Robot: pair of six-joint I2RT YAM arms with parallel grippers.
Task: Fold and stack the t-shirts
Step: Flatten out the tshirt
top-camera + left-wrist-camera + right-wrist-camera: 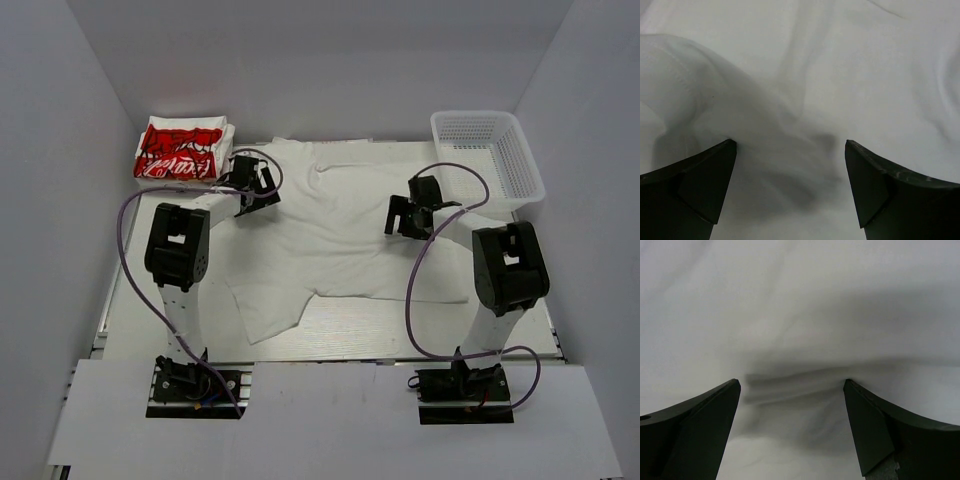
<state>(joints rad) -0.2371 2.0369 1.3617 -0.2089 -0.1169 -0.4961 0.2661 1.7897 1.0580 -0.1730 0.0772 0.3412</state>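
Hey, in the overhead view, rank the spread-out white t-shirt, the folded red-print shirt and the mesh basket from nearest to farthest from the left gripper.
From the left gripper:
1. spread white t-shirt: directly beneath it, mid-table.
2. folded red-print t-shirt: close by, in the far left corner.
3. mesh basket: across the table, in the far right corner.

We look into a booth of plain white walls (320,60) closing the back and both sides of a white, faintly wood-grained table (360,330). A white board (330,425) lies along its near edge, and we find the light even, the shadows soft.
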